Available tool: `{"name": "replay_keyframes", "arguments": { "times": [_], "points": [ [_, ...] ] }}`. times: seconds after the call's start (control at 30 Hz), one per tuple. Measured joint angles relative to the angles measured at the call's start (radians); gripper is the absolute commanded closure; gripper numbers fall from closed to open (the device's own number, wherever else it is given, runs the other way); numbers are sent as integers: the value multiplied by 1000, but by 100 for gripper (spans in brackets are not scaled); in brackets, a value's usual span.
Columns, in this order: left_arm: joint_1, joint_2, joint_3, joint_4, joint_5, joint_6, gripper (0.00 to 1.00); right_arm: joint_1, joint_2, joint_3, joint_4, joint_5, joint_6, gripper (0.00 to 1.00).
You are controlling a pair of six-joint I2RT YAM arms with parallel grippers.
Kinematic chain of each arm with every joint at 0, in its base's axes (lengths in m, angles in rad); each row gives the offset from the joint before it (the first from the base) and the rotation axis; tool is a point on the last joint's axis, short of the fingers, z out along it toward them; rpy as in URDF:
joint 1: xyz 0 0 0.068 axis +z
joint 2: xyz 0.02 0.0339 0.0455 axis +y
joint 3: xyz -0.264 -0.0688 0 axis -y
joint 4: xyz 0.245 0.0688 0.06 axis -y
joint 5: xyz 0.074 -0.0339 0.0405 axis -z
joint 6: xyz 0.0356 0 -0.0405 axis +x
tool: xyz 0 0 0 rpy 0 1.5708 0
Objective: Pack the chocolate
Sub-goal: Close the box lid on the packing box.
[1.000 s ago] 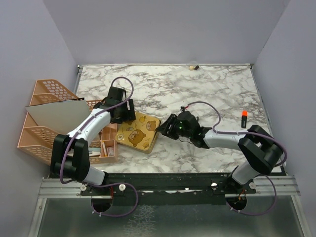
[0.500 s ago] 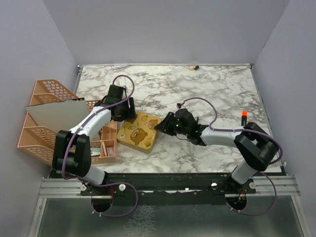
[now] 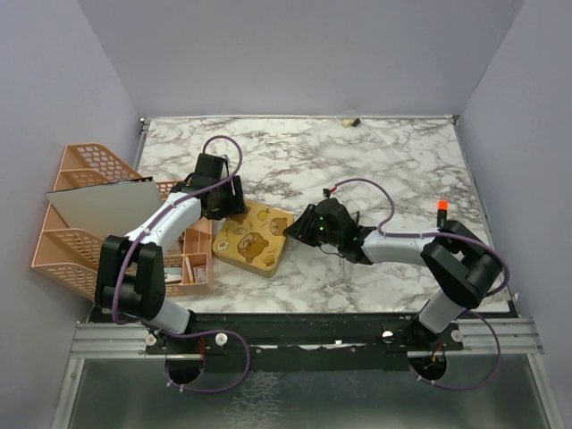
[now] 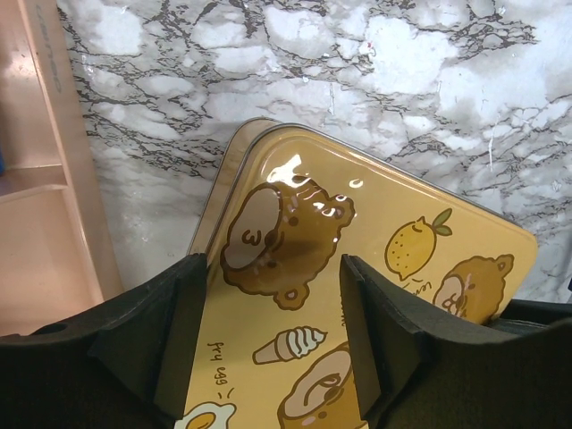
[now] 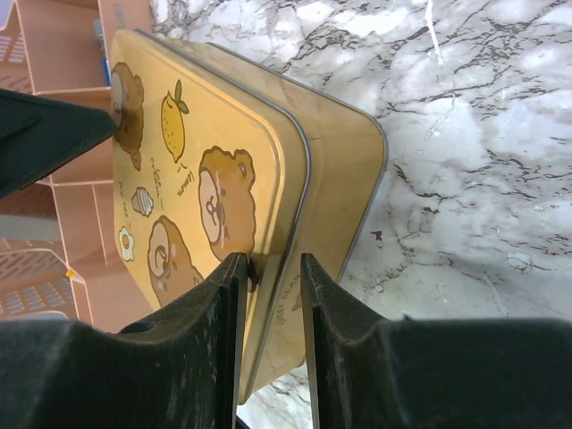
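The right claw (image 5: 268,268) is closing on the glossy yellow bear lid (image 5: 197,179) at its rim; the left claw (image 4: 268,273) gapes above.

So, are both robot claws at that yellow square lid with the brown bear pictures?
Yes: the left gripper straddles one corner of the yellow square lid, and the right gripper straddles the rim on its opposite side.

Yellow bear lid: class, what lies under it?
Under the yellow lid only the golden tin base shows, along one side. Whatever is inside the base is covered, so no chocolate can be seen.
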Motion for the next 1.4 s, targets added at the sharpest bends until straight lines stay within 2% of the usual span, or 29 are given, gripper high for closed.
{"name": "replay_keyframes", "arguments": {
  "times": [0.33,0.5,0.63,0.83,1.0,1.1,1.4],
  "points": [
    [0,5,0,0,-1,-2,35,0,16,-19,34,28,26,72],
    [0,21,0,0,2,-7,41,-10,16,-19,37,31,27,74],
    [0,27,0,0,4,-12,43,-21,13,-23,39,40,24,74],
    [0,40,0,11,77,-40,63,-76,-21,-38,19,53,-21,73],
    [0,53,-14,37,152,-80,67,-129,-40,-32,-19,71,-89,73],
    [0,53,-31,61,166,-96,66,-139,-45,-21,-38,74,-125,71],
    [0,6,-3,-4,110,-106,49,-141,-151,28,-169,47,-233,67]
  ]
}}
